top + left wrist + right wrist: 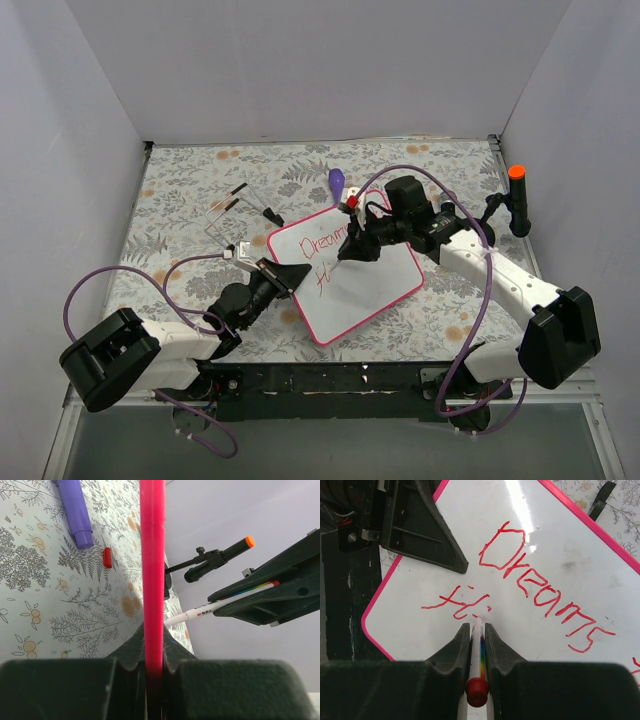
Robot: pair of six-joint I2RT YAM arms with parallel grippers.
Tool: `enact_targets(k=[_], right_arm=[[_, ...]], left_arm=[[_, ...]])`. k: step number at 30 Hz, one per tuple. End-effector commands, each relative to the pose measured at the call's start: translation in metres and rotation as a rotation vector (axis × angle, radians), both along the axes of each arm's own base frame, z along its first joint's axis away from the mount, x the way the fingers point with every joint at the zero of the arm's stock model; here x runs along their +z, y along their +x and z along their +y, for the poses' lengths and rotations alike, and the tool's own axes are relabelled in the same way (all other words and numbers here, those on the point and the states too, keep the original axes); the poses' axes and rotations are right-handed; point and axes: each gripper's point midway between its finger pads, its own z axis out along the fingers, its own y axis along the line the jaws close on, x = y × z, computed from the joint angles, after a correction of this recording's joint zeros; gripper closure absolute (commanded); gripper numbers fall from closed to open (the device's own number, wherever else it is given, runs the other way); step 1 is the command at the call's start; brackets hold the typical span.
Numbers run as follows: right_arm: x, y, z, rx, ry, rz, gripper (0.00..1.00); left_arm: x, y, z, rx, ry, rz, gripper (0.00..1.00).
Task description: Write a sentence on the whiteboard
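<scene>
From above, the whiteboard [375, 290] is held askew above the floral tabletop [190, 185] between the two arms, with the sentence [330, 245] begun in red near its upper left. The left end effector [298, 273] is on the board's left edge, and the right end effector [347, 254] is down over the writing. Such a board is probably light, stiff and slick, so it would shift under pen pressure, and the frame is the sensible place to hold it. A purple stick [337, 182] and a red cap [352, 201] lie just beyond the far corner, and an orange-tipped rod [517, 185] stands well to the right. None looks to block the writing. The left wrist view shows the pink frame edge-on, pinched between closed jaws, and beyond it a white marker [225, 602] in the other arm's grip. The right wrist view shows those jaws shut round the thin marker, its tip touching the board under "Dreams", where a second line has a few strokes. The left fingers [430, 535] sit just above that line's start, so room there is tight.
</scene>
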Motion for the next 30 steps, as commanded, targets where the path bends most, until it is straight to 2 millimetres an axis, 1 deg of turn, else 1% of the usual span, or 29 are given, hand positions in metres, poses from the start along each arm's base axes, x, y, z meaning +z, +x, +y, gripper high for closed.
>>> enact_targets(k=[1, 5, 10, 14, 17, 23, 25, 27, 30], right_arm=[[0.011, 0.017, -0.001, -0.048, 0.017, -0.053, 0.99], [0.01, 0.013, -0.002, -0.036, 0.018, -0.041, 0.99], [0.004, -0.002, -0.001, 0.037, 0.03, -0.012, 0.99], [-0.004, -0.015, -0.001, 0.077, 0.018, 0.01, 0.99], [-0.008, -0.021, -0.003, 0.092, 0.008, 0.015, 0.99], [-0.014, -0.025, -0.004, 0.101, -0.007, 0.019, 0.99], [-0.013, -0.021, -0.005, 0.082, -0.016, 0.004, 0.99], [-0.009, -0.011, -0.005, 0.042, -0.024, -0.018, 0.99], [0.004, 0.006, -0.007, -0.014, -0.017, -0.044, 0.99]], left_arm=[[0.078, -0.005, 0.002, -0.011, -0.239, -0.155, 1.0], [0.077, -0.004, 0.002, -0.01, -0.236, -0.154, 1.0], [0.078, -0.004, 0.002, -0.01, -0.238, -0.156, 1.0], [0.079, -0.003, 0.001, -0.01, -0.238, -0.156, 1.0], [0.078, -0.003, 0.001, -0.011, -0.237, -0.157, 1.0], [0.078, -0.004, 0.001, -0.011, -0.237, -0.155, 1.0], [0.078, -0.004, 0.001, -0.012, -0.237, -0.157, 1.0], [0.078, -0.004, 0.001, -0.013, -0.237, -0.156, 1.0], [0.078, -0.004, 0.001, -0.013, -0.239, -0.156, 1.0]])
